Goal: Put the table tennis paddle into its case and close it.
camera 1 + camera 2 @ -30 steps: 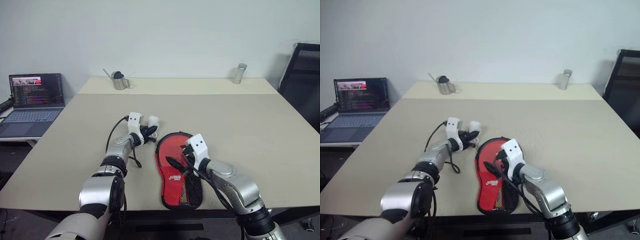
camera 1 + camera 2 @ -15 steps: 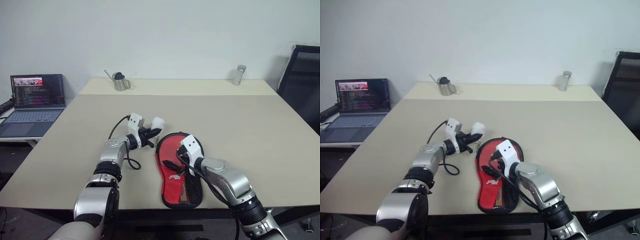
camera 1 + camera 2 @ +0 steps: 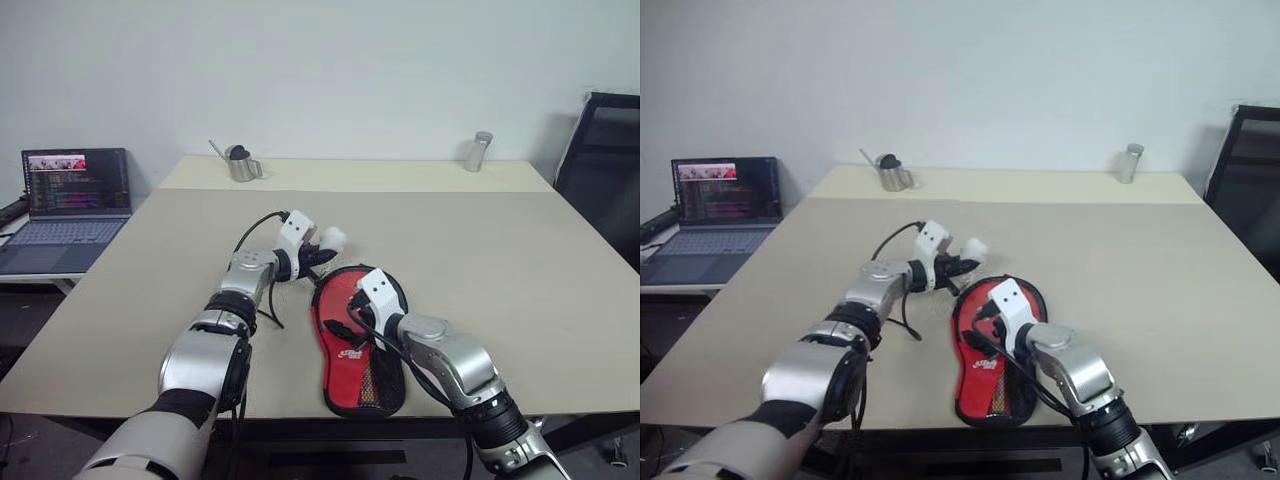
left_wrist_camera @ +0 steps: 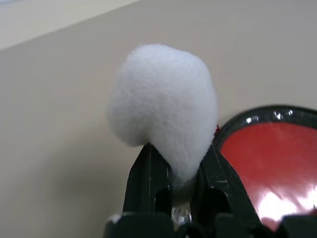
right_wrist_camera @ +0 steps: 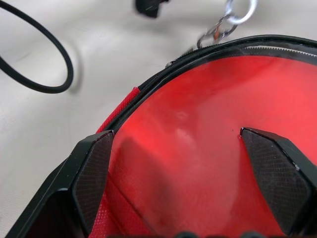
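Observation:
The case [image 3: 350,362] lies flat near the table's front edge, red side up, with its mesh pocket [image 3: 381,381] toward me. The table tennis paddle is hidden. My left gripper [image 3: 316,256] is shut on the white pom-pom [image 3: 332,239], just past the case's round end on its left. In the left wrist view the pom-pom [image 4: 163,99] bulges out from between the black fingers [image 4: 148,173]. A small metal chain [image 5: 232,17] runs from it to the zip at the case's rim. My right gripper [image 3: 351,313] is open over the round part, its fingertips [image 5: 91,178] spread wide above the red face [image 5: 198,139].
An open laptop [image 3: 72,190] sits on a side table at the left. A metal pitcher [image 3: 238,163] and a metal cylinder [image 3: 478,150] stand along the table's far edge. A black chair [image 3: 605,150] is at the right. A black cable [image 3: 262,308] loops beside my left wrist.
My left gripper has carried the pom-pom to the right and a little up, around the case's round end, and has rolled. My right gripper stays over the case.

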Motion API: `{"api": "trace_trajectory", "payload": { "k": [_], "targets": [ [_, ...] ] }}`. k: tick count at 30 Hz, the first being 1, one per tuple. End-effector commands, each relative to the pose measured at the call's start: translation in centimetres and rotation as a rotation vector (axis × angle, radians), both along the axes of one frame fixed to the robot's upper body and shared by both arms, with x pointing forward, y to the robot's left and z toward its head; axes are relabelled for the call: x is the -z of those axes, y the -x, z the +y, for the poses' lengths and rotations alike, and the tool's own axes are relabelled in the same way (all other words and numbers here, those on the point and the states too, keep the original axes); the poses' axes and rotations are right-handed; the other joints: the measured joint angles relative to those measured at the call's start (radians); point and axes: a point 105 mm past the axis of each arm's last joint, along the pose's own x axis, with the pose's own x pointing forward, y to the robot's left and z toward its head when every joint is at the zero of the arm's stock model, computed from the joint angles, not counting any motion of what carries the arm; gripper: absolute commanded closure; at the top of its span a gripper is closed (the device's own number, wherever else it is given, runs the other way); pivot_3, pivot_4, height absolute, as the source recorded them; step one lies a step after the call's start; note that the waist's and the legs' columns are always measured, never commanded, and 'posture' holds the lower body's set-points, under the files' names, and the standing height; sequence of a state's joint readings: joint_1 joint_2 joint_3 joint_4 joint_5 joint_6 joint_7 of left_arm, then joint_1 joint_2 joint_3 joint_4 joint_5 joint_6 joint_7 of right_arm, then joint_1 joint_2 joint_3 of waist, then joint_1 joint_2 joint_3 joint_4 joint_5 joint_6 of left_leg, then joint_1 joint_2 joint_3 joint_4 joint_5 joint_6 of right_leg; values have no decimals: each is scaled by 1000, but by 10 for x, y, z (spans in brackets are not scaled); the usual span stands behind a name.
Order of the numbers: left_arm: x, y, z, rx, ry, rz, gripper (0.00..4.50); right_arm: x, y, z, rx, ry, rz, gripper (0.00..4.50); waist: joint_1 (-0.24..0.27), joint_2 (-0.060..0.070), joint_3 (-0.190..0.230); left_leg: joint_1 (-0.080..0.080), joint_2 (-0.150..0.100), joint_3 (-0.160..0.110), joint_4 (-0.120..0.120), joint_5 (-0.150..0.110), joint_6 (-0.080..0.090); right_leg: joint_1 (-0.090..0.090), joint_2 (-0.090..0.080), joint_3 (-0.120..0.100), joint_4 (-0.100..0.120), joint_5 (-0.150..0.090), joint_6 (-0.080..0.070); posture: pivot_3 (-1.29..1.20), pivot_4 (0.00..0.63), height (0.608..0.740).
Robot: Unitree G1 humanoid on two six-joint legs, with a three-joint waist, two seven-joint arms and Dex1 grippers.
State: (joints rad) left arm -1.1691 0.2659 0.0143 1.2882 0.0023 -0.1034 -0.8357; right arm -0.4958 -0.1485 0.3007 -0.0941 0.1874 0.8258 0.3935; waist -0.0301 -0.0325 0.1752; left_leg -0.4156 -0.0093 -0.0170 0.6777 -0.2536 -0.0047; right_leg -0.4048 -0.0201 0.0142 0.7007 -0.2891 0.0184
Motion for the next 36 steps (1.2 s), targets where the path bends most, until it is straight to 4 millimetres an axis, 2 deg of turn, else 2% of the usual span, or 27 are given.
{"api": "trace_trajectory", "payload": {
  "k": [1, 6, 12, 19, 29, 33, 36],
  "targets": [
    [-22, -5, -14, 14, -19, -83, 4340, 27, 9, -7, 27, 46, 115, 0, 0, 0, 0, 0, 0, 0, 0, 0, 0, 0, 0, 0, 0, 0, 0, 0, 150, 740],
    [-33, -7, -34, 22, -61, -140, 4340, 27, 13, -8, 27, 60, 127, 0, 1, 0, 0, 0, 0, 0, 0, 0, 0, 0, 0, 0, 0, 0, 0, 0, 150, 740],
    [-27, -4, -48, 59, -139, -175, 4340, 27, 20, -9, 19, 76, 145, 0, 4, 0, 0, 0, 0, 0, 0, 0, 0, 0, 0, 0, 0, 0, 0, 0, 150, 740],
    [-22, -3, -50, 68, -192, -191, 4340, 35, 23, -13, 39, 95, 171, 0, 4, -1, 0, 0, 0, -1, 0, 0, 0, 0, 0, 0, 0, 0, 0, 0, 150, 740],
    [-16, -4, -49, 61, -229, -193, 4340, 63, 12, -34, 98, 179, 217, 0, 3, -2, -7, 2, 0, -1, 0, 1, 1, 3, 0, -1, 0, 1, 1, 0, 150, 740],
    [-13, -4, -49, 53, -275, -210, 4340, 66, 15, -34, 83, 191, 225, 0, 4, -2, -7, 18, -1, -3, -2, 0, 1, 21, 0, -3, -5, 0, 2, 0, 150, 740],
    [-8, -5, -52, 55, -359, -248, 4340, 70, 21, -33, 78, 198, 237, 0, 5, -2, -8, 18, -1, -4, -1, 0, 1, 23, 0, -4, -6, 0, 2, 0, 150, 740]
  ]
}}
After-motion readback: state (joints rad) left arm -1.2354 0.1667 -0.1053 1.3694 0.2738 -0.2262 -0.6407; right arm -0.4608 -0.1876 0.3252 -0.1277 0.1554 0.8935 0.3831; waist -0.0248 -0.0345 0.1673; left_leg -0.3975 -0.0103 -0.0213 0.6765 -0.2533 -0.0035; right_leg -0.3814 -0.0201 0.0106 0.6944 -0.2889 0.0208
